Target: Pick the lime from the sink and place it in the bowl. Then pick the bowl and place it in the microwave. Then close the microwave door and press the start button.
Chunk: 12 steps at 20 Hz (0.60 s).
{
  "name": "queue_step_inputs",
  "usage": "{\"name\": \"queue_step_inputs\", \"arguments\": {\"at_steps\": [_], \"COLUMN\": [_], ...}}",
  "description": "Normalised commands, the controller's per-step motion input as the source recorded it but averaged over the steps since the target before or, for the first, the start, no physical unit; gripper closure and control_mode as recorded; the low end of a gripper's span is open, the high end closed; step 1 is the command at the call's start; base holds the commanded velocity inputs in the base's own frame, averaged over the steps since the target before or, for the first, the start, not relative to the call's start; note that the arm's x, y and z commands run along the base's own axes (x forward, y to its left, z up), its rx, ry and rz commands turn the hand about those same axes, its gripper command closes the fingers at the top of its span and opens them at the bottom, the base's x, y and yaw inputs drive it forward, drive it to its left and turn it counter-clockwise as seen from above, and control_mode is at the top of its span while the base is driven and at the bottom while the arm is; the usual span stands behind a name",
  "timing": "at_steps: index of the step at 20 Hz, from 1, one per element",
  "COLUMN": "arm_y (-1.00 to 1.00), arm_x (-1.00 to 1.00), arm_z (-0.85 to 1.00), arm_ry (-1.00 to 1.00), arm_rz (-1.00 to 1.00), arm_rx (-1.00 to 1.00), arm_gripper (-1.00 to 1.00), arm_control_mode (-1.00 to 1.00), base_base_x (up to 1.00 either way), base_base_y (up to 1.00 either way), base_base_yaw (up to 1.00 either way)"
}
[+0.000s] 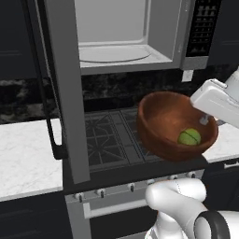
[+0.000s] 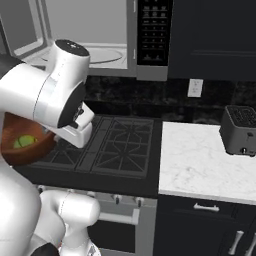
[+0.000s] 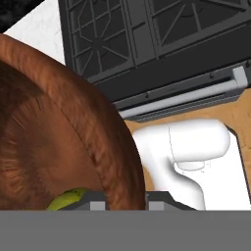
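The reddish-brown wooden bowl hangs tilted above the stove, below the open microwave. The lime lies inside it near the low side. My gripper is shut on the bowl's right rim. In the hand view my gripper has the bowl's rim between its tips, and the lime peeks out at the bottom. The bowl and lime also show in the right base view, behind my arm. The microwave door stands swung open at left. The sink is out of view.
The black gas stove lies under the bowl. White marble counter runs to its left and counter to its right, where a toaster stands. The keypad sits at the microwave's right. The round turntable lies inside.
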Motion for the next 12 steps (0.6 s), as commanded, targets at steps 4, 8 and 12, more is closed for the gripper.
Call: {"name": "queue_step_inputs", "arguments": {"at_steps": [4, 8, 12], "arm_y": [0.01, 0.02, 0.0], "arm_x": [0.16, 0.58, 0.45], "arm_z": [0.34, 0.67, 0.85], "arm_ry": [0.0, 0.0, 0.0], "arm_rz": [-0.12, -0.2, -0.24], "arm_rx": [0.03, 0.08, 0.1], "arm_gripper": [1.0, 1.0, 1.0], "arm_control_mode": [-1.0, -1.0, -1.0], "base_base_x": [0.0, 0.0, 0.0], "base_base_y": [0.01, 0.0, 0.0], "base_base_yaw": [-0.03, 0.0, 0.0]}}
